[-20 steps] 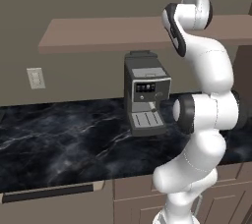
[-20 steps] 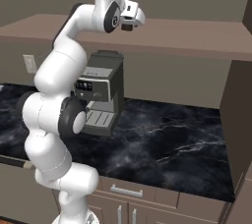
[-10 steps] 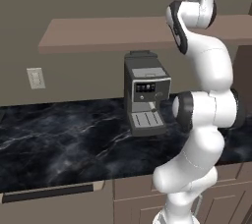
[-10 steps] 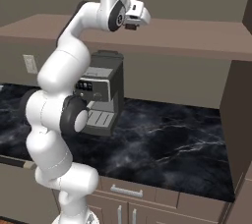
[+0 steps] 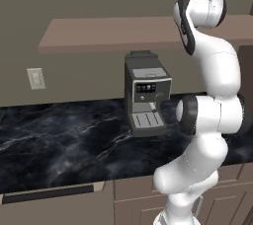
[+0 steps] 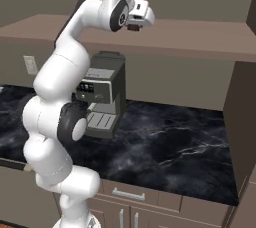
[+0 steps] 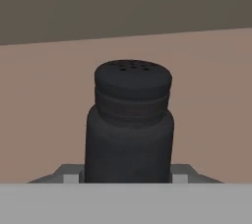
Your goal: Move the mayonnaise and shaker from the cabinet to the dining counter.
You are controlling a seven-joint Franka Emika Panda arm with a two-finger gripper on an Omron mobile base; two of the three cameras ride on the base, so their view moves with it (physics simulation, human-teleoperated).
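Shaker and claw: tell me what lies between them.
Nothing. In the hand view the shaker stands upright on the cabinet board, right between the claw's fingertips, which are shut on its lower body with no gap showing.

A glossy white arm is seen, built of rounded, tube-like segments joined by bulging elbows. Dark grey to black discs are set into the joints — one large round cap at mid-height, another near the top. A black band is traced along the upper segment's edge in the left base view. The topmost joint is capped by a small dark circle. The hand is formed as a white block with a dark underside — no cables or markings can be made out.
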